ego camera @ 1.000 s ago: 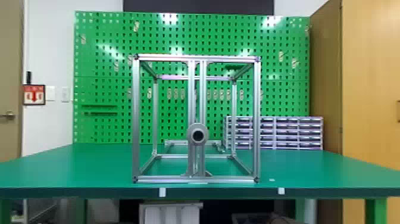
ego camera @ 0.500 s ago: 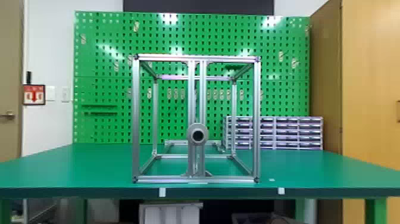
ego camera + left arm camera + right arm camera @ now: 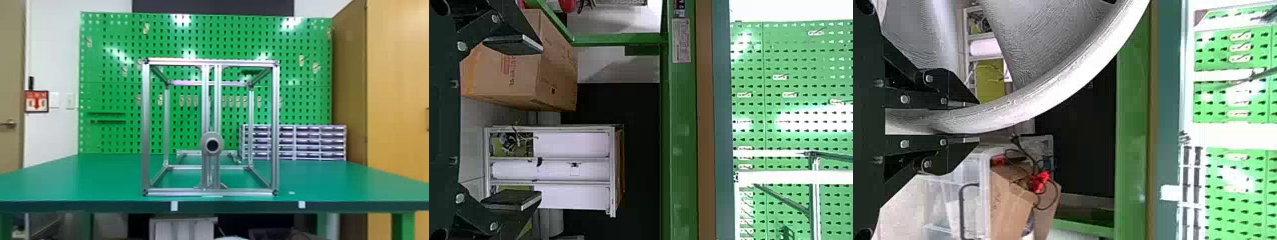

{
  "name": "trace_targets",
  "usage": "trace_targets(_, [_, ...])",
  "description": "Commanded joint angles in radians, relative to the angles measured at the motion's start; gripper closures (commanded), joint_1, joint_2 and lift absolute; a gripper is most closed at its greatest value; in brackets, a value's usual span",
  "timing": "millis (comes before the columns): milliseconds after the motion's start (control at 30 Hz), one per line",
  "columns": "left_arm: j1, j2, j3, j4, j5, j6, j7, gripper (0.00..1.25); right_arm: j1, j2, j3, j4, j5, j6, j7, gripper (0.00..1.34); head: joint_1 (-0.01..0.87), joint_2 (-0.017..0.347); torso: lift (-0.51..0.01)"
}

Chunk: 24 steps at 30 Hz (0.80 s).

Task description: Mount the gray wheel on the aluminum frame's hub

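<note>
A green worktop [image 3: 63, 178] runs before a tall green pegboard [image 3: 108, 70] that catches bright overhead glare. Small stacked drawers [image 3: 306, 142] stand far right on the worktop, a wooden cabinet [image 3: 399, 79] beyond its right side. Left, a white wall [image 3: 51, 57] bears a red sign [image 3: 36, 101].

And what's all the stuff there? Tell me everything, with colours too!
Wheel: one, gray, right wrist view
Table: one, green, centre
Frame: one, silver, on the table
Hub: one, gray, frame's front
Pegboard: one, green, behind table
Drawer unit: one, pale, table's back right
Sign: one, red-and-white, left wall
Cabinet: one, tan, far right
Shelf: one, white, under table
Cardboard box: one, brown, left wrist view
Bin: one, clear, right wrist view
Left gripper: one, black, open, left wrist view
Right gripper: one, black, shut on the wheel
</note>
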Motion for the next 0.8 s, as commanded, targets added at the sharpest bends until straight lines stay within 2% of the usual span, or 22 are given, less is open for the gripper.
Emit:
trace_targets(0, [0.002, -0.001, 0.0, -0.002, 0.002, 0.0, 0.0, 0.24, -0.022, -0.018, 0.061, -0.033, 0.01, 0.049, -0.048, 1.26, -0.005, 0.006, -0.499])
trace_targets(133, [0.002, -0.001, 0.0, -0.002, 0.002, 0.0, 0.001, 0.24, -0.032, -0.024, 0.083, -0.058, 0.022, 0.057, -0.061, 1.26, -0.005, 0.006, -0.499])
trace_targets(333, [0.003, -0.001, 0.0, -0.002, 0.002, 0.0, 0.003, 0.24, -0.068, -0.02, 0.089, -0.113, 0.014, 0.106, -0.061, 1.26, -0.005, 0.006, -0.499])
trace_targets(433, [0.003, -0.001, -0.001, -0.003, 0.002, 0.0, 0.003, 0.24, -0.091, -0.017, 0.096, -0.156, -0.009, 0.15, -0.117, 1.26, -0.005, 0.006, -0.499])
trace_targets(500, [0.003, -0.001, -0.001, -0.003, 0.002, 0.0, 0.003, 0.24, -0.111, -0.014, 0.099, -0.188, -0.067, 0.195, -0.186, 1.27, -0.005, 0.006, -0.499])
trace_targets(533, [0.005, -0.001, -0.001, -0.003, 0.002, 0.0, 0.003, 0.24, -0.121, -0.012, 0.099, -0.2, -0.067, 0.207, -0.191, 1.27, -0.005, 0.006, -0.499])
trace_targets(633, [0.005, -0.001, -0.001, -0.003, 0.002, 0.0, 0.003, 0.24, -0.154, -0.009, 0.101, -0.227, -0.135, 0.232, -0.265, 1.27, -0.005, 0.006, -0.499])
trace_targets(700, [0.006, -0.001, -0.001, -0.003, 0.003, 0.0, 0.003, 0.24, -0.175, -0.004, 0.089, -0.242, -0.225, 0.251, -0.332, 1.27, -0.005, 0.006, -0.499])
trace_targets(767, [0.008, 0.001, -0.003, -0.003, 0.003, 0.002, 0.003, 0.24, -0.197, -0.001, 0.067, -0.246, -0.309, 0.267, -0.361, 1.27, -0.005, 0.006, -0.499])
